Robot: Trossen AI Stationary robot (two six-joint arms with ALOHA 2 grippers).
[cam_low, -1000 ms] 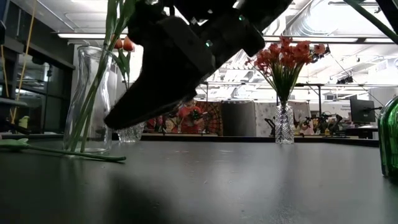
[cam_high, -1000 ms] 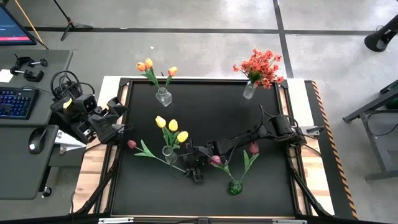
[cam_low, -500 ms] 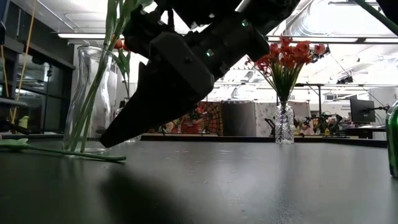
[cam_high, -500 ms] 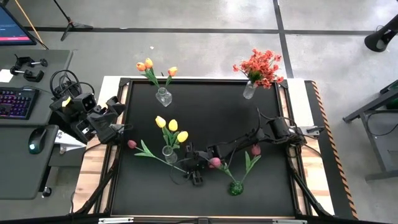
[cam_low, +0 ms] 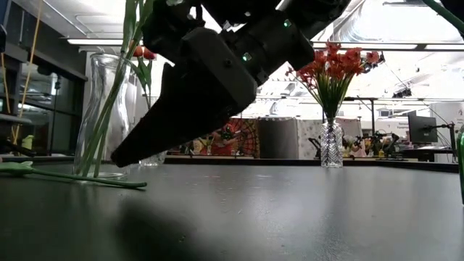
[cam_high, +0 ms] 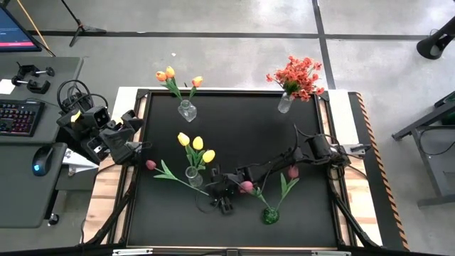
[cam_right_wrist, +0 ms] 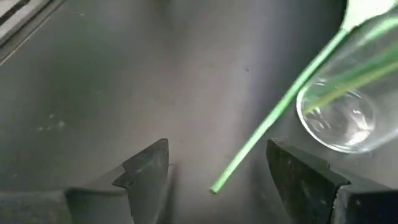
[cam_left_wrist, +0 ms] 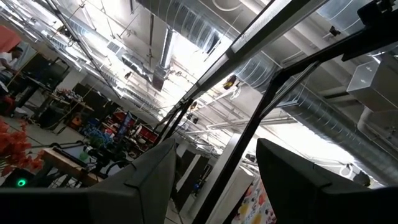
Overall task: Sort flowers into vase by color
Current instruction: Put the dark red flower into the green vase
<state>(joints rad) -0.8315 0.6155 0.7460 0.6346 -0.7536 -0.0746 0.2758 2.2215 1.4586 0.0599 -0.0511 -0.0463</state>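
Observation:
A loose dark pink tulip point(cam_high: 151, 164) lies flat on the black mat, its thin green stem point(cam_high: 186, 181) running past the clear vase point(cam_high: 193, 175) of yellow tulips. My right gripper point(cam_high: 219, 199) hangs open, low over the stem's cut end point(cam_right_wrist: 214, 188). In the right wrist view point(cam_right_wrist: 217, 163) its fingers stand on either side of that end without touching it. The low view shows the right gripper point(cam_low: 127, 154) slanting down toward the mat. My left gripper point(cam_left_wrist: 214, 168) is open and parked at the table's left edge point(cam_high: 131, 146).
A green vase point(cam_high: 269, 213) with two dark pink tulips stands just right of my right gripper, under its arm. A vase of orange tulips point(cam_high: 186, 110) and one of red-orange sprays point(cam_high: 286, 103) stand at the far edge. Bare mat point(cam_high: 242, 135) lies between.
My right gripper has moved a little toward the table's left and near edges and has come down toward the loose tulip's stem end, staying open. The loose tulip has not moved.

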